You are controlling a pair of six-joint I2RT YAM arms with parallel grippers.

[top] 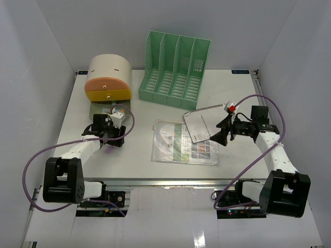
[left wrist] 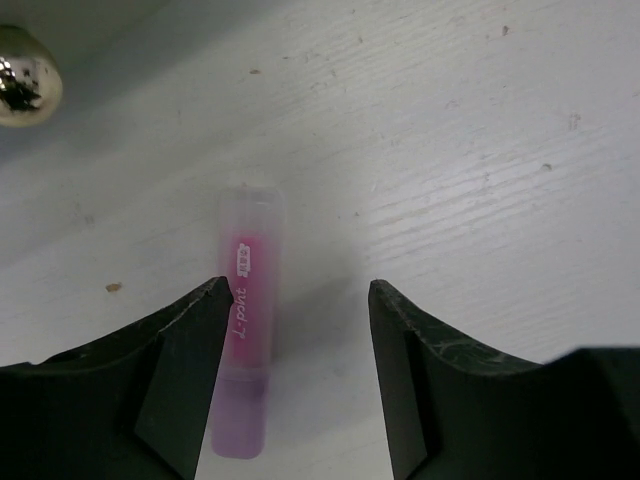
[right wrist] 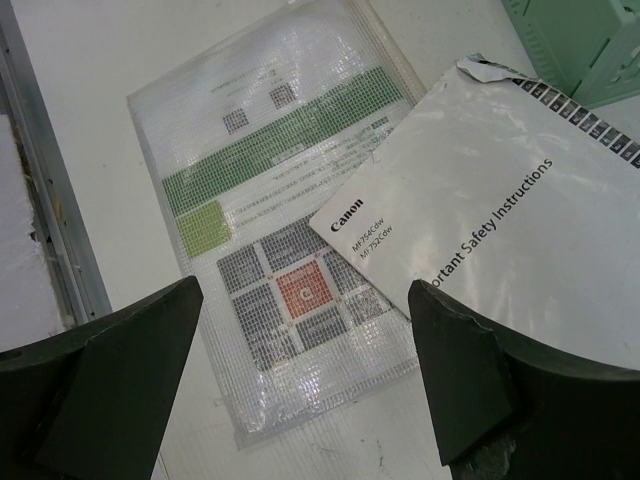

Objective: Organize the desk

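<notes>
Nearest us in the overhead view, the left arm's black base (top: 62, 180) and the right arm's black base (top: 284, 192) sit at the front rail of the large flat white counter with metal rail edges (top: 139, 111). At its far edge stand a cream-and-orange rounded drawer box (top: 107, 78) and a green slotted plastic file rack (top: 175, 70). Mid-counter, a clear plastic sleeve of printed sheets (top: 181, 147) lies flat, with a white paper booklet (top: 199, 126) overlapping its far right corner. From the left wrist we see the left jaws apart, straddling a pink translucent capped tube (left wrist: 245, 330) that lies on the counter close beside one finger (left wrist: 170, 380); whether they touch we cannot tell. A shiny metallic ball (left wrist: 22, 62) sits in the top left corner. From the right wrist, the right jaws gape wide and empty above the sleeve and the booklet, which is printed with Canon safety instructions.
</notes>
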